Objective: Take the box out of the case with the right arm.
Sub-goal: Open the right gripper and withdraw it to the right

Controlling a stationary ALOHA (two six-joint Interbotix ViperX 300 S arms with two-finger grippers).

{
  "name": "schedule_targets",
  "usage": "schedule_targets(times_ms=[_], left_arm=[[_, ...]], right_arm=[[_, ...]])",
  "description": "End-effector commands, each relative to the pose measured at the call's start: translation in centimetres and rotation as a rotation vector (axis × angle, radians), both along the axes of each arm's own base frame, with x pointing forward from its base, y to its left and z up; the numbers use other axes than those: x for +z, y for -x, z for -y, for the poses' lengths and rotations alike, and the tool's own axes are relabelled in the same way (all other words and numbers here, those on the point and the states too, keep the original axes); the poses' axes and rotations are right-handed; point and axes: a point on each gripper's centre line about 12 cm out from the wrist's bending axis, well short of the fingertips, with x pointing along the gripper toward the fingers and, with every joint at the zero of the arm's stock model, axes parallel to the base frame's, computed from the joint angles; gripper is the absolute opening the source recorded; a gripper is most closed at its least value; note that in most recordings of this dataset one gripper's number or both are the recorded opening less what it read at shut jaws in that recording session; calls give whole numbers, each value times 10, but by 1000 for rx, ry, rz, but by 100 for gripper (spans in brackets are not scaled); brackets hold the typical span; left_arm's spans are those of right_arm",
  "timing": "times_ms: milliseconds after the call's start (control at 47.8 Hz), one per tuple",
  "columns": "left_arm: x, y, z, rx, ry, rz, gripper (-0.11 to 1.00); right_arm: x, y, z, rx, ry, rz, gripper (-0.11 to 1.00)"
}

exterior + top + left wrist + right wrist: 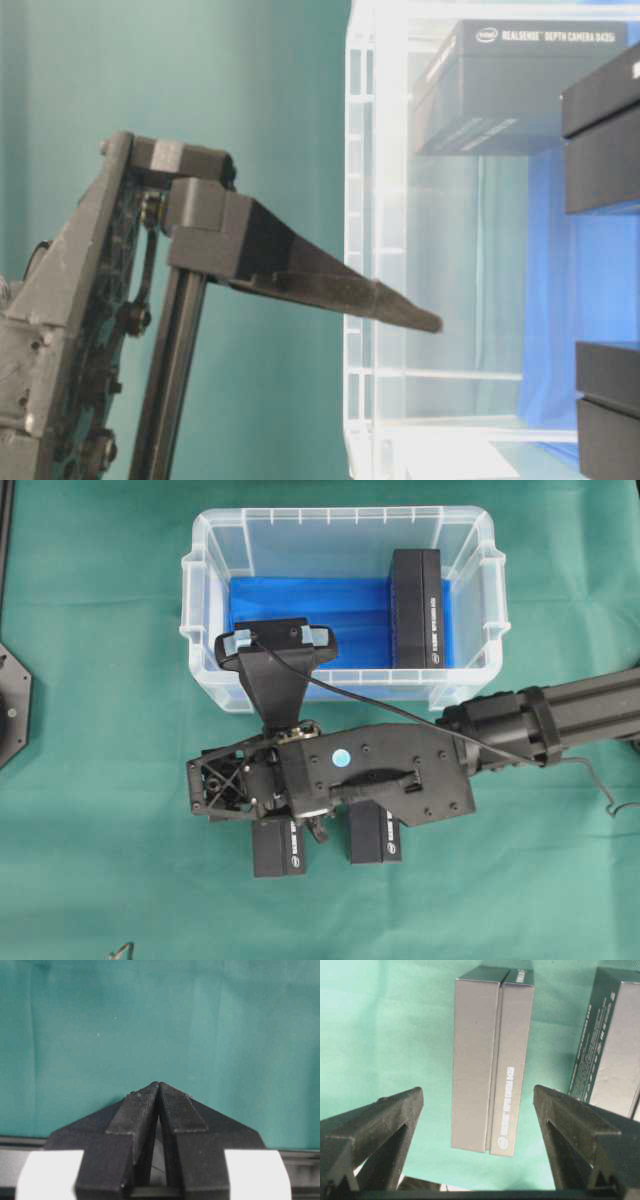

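One matte black box [417,608] – upright in the ribbed, clear case [470,678].

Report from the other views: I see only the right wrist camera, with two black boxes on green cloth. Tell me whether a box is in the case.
Observer: Yes. One RealSense depth camera box stands inside the case, on the blue sheet against the right wall.
Operator: Say where my right hand is relative to the case.
Observer: Outside it. In the overhead view, the right hand hangs in front of the near wall, over the left table box and the right table box.
Operator: Give me the left hand's state.
Observer: The left hand is shut on nothing, over bare green cloth.
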Motion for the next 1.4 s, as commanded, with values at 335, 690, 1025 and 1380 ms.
schedule_targets(times_ms=[335,690,1025,1380], left_arm=[[8,-2,0,1,2,23,0],[8,-2,0,-4,-2,23,0],[8,-2,0,-4,-2,25,0],[8,-1,-1,-4,-4,26,0]], right_arm=[[51,65,-3,23,2,-12,88],[48,161,-2,-5,-13,-32,88],[42,256,2,-10,-30,-37,88],[39,292,9,-13,-35,-37,88]])
